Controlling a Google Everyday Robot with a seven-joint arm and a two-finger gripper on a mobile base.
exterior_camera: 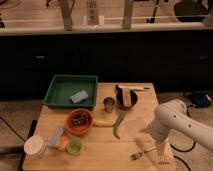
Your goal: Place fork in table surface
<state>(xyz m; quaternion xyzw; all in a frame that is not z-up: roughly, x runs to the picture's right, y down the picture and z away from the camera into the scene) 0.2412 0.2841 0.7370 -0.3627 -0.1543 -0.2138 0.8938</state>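
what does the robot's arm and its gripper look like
The arm has a smooth, rounded white shell with a thick curved elbow, entering from the right. The gripper at the table's front right corner is paler, beige and slim. No cables show on either.

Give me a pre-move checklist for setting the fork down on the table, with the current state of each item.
1. Fork located: ok, near the front right edge of the table surface, tines pointing left.
2. Gripper position: ok, low at the fork's handle end, by the table's right front corner.
3. Grip on the fork: cannot tell.
4. Fork resting flat on the wood: cannot tell from this view.
5. Distance from neighbours: ok, the green pepper lies apart, farther back and left.
6. Edge margin: not ok, the fork sits close to the front edge.
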